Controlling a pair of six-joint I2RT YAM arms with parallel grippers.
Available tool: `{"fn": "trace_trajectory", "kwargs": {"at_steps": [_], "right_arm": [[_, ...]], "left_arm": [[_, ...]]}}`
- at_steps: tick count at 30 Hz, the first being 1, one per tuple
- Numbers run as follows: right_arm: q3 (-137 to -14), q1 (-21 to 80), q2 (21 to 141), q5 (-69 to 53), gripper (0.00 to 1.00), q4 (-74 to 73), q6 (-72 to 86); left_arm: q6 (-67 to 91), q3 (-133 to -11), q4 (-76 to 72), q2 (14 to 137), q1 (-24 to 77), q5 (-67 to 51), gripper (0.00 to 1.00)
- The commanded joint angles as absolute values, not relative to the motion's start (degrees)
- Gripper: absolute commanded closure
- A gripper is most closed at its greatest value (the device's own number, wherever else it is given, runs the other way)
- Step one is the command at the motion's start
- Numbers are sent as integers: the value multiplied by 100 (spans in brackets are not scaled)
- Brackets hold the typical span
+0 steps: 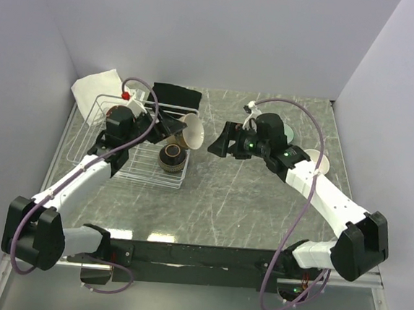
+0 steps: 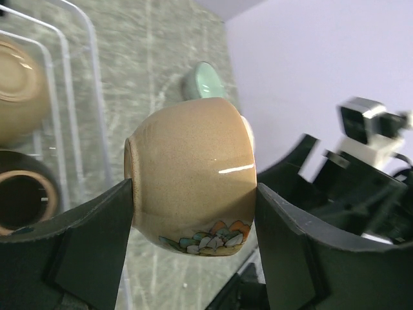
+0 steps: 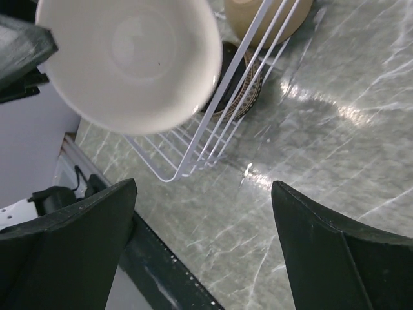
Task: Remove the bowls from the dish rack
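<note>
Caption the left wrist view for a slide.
Left fingers clamp a tan bowl sideways beside the dish rack, a pale teal bowl on the table beyond.

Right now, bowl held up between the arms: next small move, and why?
Probably ease the right tool forward toward the beige bowl. The left tool is clamped across it, holding it up beside the dish rack with its open mouth facing the right tool, which stands wide open short of the rim. Looks like a handover set-up, though I can't be sure.
</note>
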State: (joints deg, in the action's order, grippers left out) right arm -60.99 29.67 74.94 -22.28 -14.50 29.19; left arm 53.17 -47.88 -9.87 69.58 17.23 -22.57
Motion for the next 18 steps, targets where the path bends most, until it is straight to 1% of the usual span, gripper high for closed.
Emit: {"fn": "trace_trajectory", "kwargs": {"at_steps": [1,7,10,11,13,14,18], "right_arm": [[-6354,2839,7629,-2724,9,-1179,3225],[-6249,2672,7918,-2988,16,-818,3682],[-6126,2488,8033,-3251,24,-459,3998],[-6056,2383,8094,-3435,30,-370,4164],[-5986,2277,8138,-3550,35,-151,4332],[-5942,2233,8173,-3612,41,-97,4446],[-5880,2145,8218,-3682,53,-17,4544]], "left_arm": [[5950,-4668,-2583,6653,1977,-2461,99],[6293,-4474,-3146,6732,2311,-2417,99],[6363,-4421,-3269,6759,2452,-2338,99],[6363,-4403,-3296,6750,2478,-2320,99],[6372,-4359,-3340,6768,2549,-2285,99],[6372,-4359,-3357,6785,2566,-2276,99],[6407,-4298,-3489,6847,2672,-2267,99]]}}
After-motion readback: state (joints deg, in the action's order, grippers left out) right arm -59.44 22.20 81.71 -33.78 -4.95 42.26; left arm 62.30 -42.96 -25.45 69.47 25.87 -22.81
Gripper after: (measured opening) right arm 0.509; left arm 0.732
